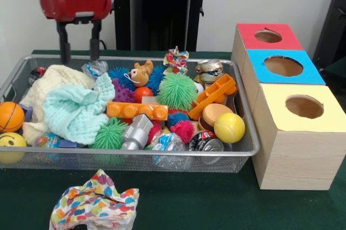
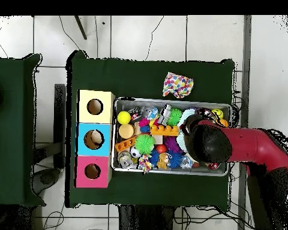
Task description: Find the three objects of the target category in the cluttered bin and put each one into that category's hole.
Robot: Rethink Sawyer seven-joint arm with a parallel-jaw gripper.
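My gripper (image 1: 80,51) hangs open over the far left corner of the wire bin (image 1: 135,154), its two black fingers (image 1: 64,43) spread with nothing between them. Just below it lie a cream cloth (image 1: 54,81) and a mint cloth (image 1: 75,111). The bin also holds an orange basketball (image 1: 11,116), a yellow smiley ball (image 1: 11,143), a yellow ball (image 1: 229,127), green spiky balls (image 1: 177,90), an orange brick (image 1: 137,111) and cans (image 1: 206,143). In the overhead view the arm (image 2: 254,147) covers the bin's right part (image 2: 170,99).
Three wooden boxes with round holes stand beside the bin: red (image 1: 268,36), blue (image 1: 284,66), yellow (image 1: 304,106); in the overhead view yellow (image 2: 95,106), blue (image 2: 93,139), red (image 2: 92,171). A multicoloured cloth (image 1: 94,205) lies on the green table outside the bin's near side.
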